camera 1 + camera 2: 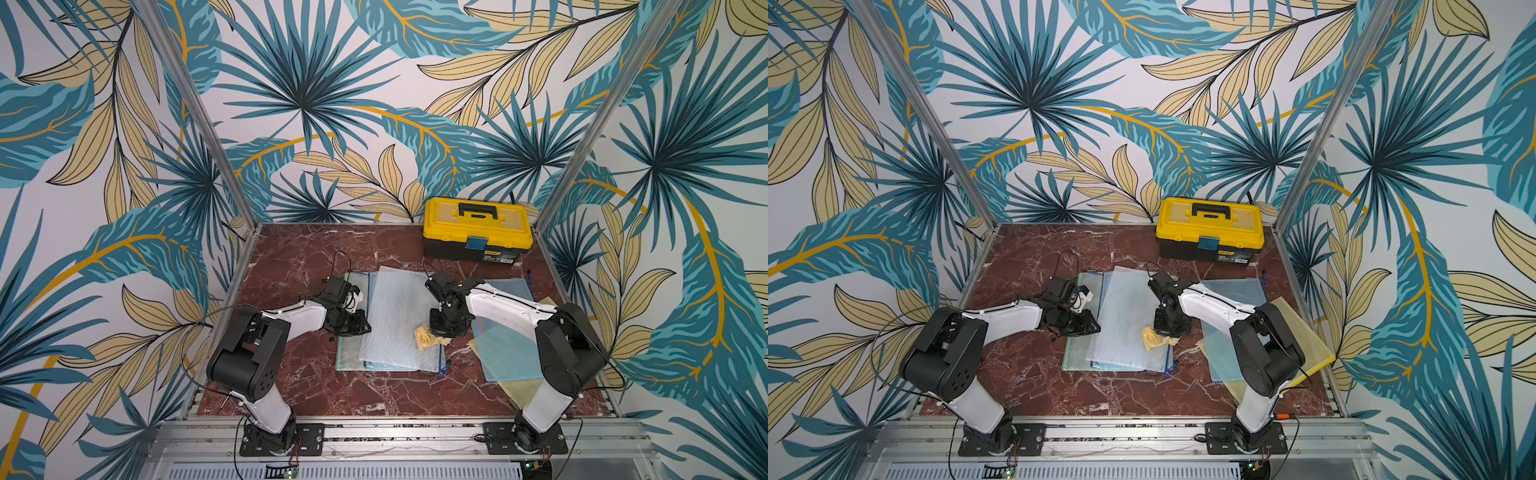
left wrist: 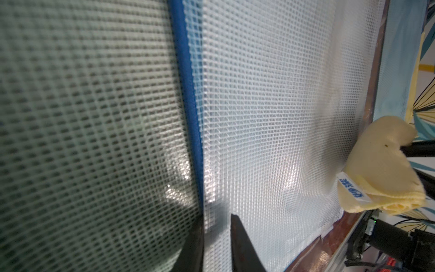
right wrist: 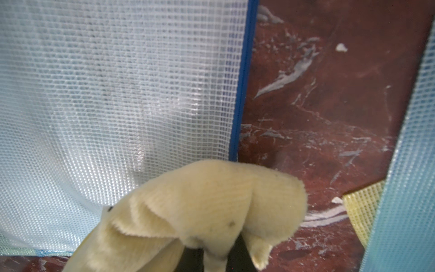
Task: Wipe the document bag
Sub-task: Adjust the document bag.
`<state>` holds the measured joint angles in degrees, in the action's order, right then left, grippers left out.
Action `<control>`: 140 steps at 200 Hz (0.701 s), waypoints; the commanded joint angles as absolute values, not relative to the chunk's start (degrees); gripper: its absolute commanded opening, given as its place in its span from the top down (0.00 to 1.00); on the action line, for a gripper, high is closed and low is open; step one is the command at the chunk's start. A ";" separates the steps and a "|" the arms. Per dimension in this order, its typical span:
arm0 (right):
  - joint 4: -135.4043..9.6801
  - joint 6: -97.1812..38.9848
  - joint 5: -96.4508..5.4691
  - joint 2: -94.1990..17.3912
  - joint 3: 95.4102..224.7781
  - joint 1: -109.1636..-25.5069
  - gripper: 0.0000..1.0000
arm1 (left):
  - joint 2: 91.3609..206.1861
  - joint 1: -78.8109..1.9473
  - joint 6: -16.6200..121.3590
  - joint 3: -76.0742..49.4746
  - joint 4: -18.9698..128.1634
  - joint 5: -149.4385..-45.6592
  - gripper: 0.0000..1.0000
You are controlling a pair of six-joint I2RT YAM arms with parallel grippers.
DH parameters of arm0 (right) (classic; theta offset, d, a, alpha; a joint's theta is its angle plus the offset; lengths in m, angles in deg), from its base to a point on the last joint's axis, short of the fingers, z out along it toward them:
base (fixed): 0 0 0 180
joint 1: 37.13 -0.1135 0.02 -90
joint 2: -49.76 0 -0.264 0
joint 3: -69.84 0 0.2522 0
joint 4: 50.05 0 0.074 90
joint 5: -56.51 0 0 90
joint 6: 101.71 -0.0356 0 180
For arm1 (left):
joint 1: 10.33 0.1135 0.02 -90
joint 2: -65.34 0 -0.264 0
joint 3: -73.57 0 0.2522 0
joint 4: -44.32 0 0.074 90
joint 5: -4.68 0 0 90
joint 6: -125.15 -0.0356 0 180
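Over document bag (image 1: 395, 316) edge, cloth (image 1: 426, 337) in right jaws

Two robot arms in here, the left arm (image 1: 291, 316) and the right arm (image 1: 507, 307), so two pincers: the left pincer (image 1: 352, 325) and the right pincer (image 1: 441, 330).

One yellow cloth (image 1: 428, 337), at the right pincer's tips. One toolbox (image 1: 478, 230), well beyond the right pincer.

Of mesh bags I count at least five. Three show in the pile between the pincers: a pale top bag (image 1: 399, 316), a blue-edged bag (image 1: 415, 366) and a green bag (image 1: 345, 361). I can't tell whether more lie beneath.

Two more lie on the right pincer's outer side, a blue bag (image 1: 509, 349) and a yellow bag (image 1: 1314, 338).
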<state>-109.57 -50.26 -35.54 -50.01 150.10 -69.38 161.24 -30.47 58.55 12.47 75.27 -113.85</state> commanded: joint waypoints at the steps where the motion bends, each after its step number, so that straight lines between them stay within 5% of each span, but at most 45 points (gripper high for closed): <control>1: -109.57 -50.59 -36.04 -51.48 149.03 -69.82 1.00 | 160.83 -30.23 58.30 13.45 75.31 -113.68 0.81; 35: -109.39 -50.58 -36.02 -52.23 149.24 -70.25 1.00 | 158.31 -30.23 58.95 14.32 75.31 -114.25 1.00; 101: -109.26 -50.53 -36.14 -53.86 149.59 -70.97 1.00 | 153.49 -30.37 61.68 15.51 75.62 -116.21 1.00; 140: -109.45 -50.09 -36.13 -54.73 150.18 -71.07 1.00 | 152.93 -30.59 62.31 15.78 75.66 -117.55 0.82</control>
<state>-108.65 -50.26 -35.71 -53.09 150.15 -70.56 153.81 -30.52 61.69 14.94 75.55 -116.26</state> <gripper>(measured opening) 0.147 0.139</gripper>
